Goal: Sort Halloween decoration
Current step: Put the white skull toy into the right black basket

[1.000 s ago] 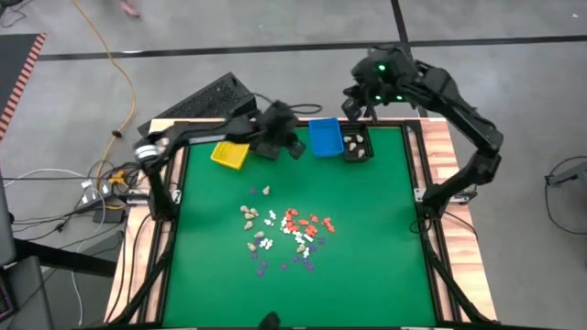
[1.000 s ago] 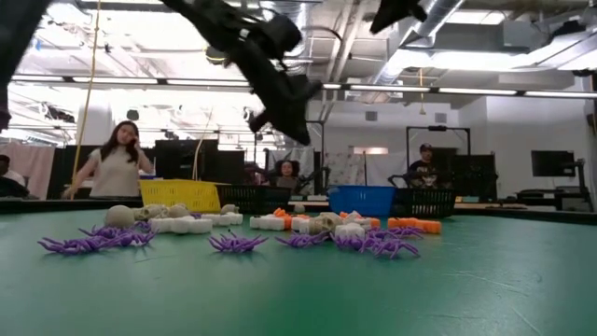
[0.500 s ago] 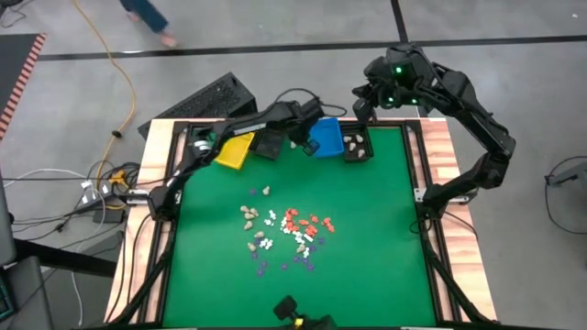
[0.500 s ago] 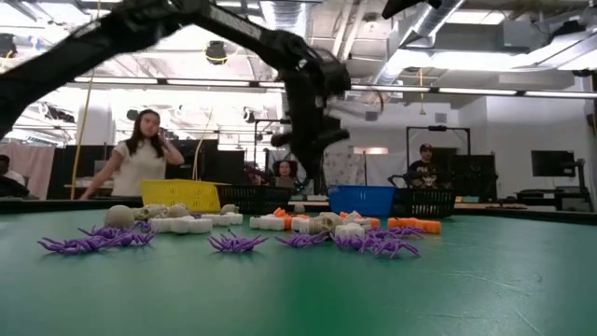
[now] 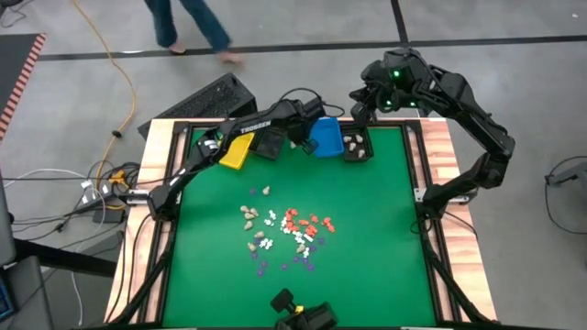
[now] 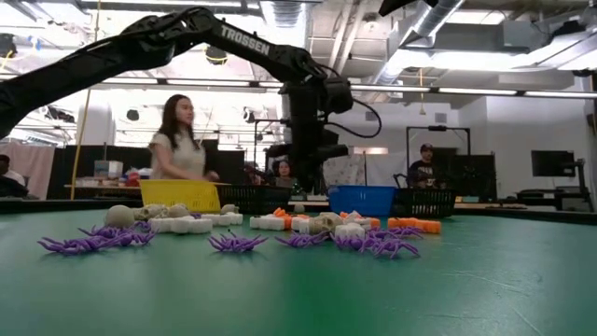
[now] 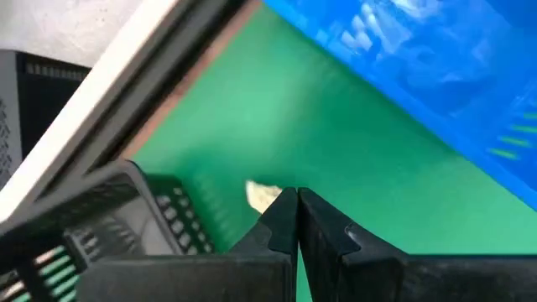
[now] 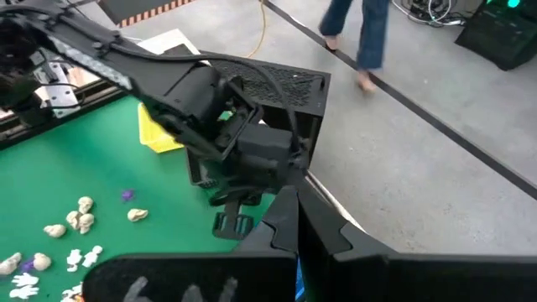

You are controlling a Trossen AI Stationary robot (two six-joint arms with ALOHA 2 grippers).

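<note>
Near the middle of the green table (image 5: 367, 238), the Halloween decoration (image 5: 286, 231) lay as a loose scatter of tiny pieces: cream-beige ones toward the yellow bin's side, orange-red ones toward the right arm's side, white ones in the centre, and purple ones nearest the front edge. From table height, purple spider-like pieces (image 6: 235, 243) showed in front of the white and cream ones. Along the table's far edge stood a yellow bin (image 5: 232, 151), a black bin (image 5: 270, 143), a blue bin (image 5: 326, 136) and a second black bin (image 5: 357, 146), which held a few pale pieces.

Over that far edge, the left gripper (image 5: 300, 139) hung between the first black bin and the blue bin, its fingers pressed together with nothing between them. Its wrist camera showed one cream piece (image 7: 263, 195) on the green surface just beyond the fingertips, between the two bins. The right gripper (image 5: 359, 107) was raised beyond the far edge, behind the second black bin, likewise closed and empty.

On the floor past the table, a person (image 5: 193, 23) was seen walking.
</note>
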